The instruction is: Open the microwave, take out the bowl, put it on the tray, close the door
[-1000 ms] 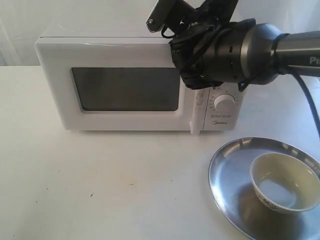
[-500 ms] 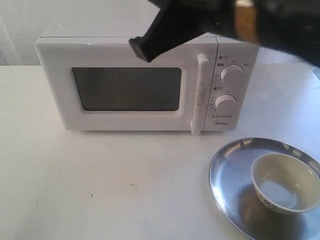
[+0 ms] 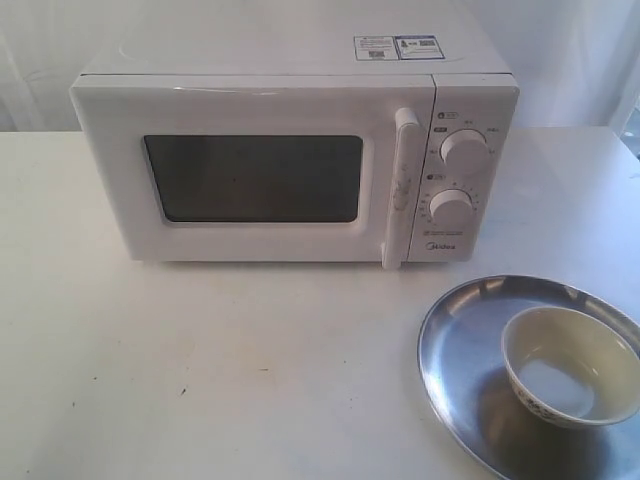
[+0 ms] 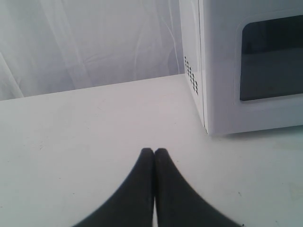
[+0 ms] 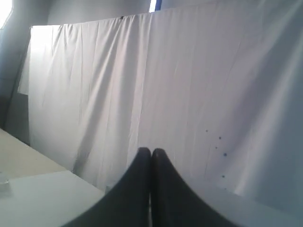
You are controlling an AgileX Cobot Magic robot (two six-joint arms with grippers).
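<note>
The white microwave (image 3: 290, 160) stands at the back of the table with its door (image 3: 250, 180) shut and the bar handle (image 3: 400, 185) upright. The cream bowl (image 3: 570, 365) sits inside the steel tray (image 3: 455, 370) at the front right. Neither arm shows in the exterior view. My left gripper (image 4: 154, 151) is shut with nothing in it, well above the table, beside the microwave's (image 4: 246, 66) vented side. My right gripper (image 5: 151, 151) is shut and empty, raised and facing the white curtain (image 5: 189, 85).
A white curtain (image 3: 560, 50) hangs behind the table. The white tabletop (image 3: 220, 360) stretches in front of the microwave and left of the tray. Two round knobs (image 3: 462, 148) sit on the microwave's right panel.
The right arm, which crossed in front of the microwave's top right, has pulled up and out of the exterior view. Microwave, tray and bowl have not moved.
</note>
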